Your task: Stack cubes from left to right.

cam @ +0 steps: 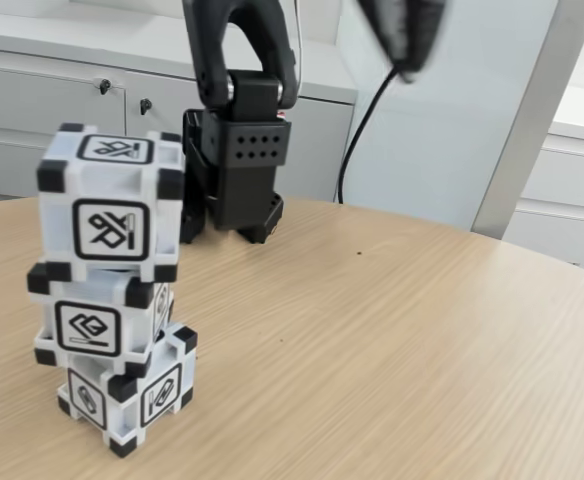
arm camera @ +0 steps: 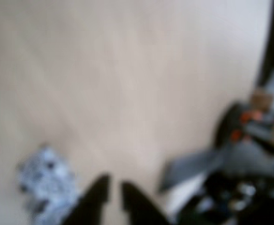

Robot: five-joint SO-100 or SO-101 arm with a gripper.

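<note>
Three cubes (cam: pixel 112 290) stacked — one tower — on table (cam: pixel 392 340).

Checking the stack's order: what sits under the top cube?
Under the top cube sits the middle cube, then the bottom cube on the table. Their touching faces are hidden.

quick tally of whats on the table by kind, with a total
white cubes with black corners, stacked in one tower in the fixed view: 3 (top, middle, bottom)
robot arm base at the far edge of the table: 1
total: 4
</note>
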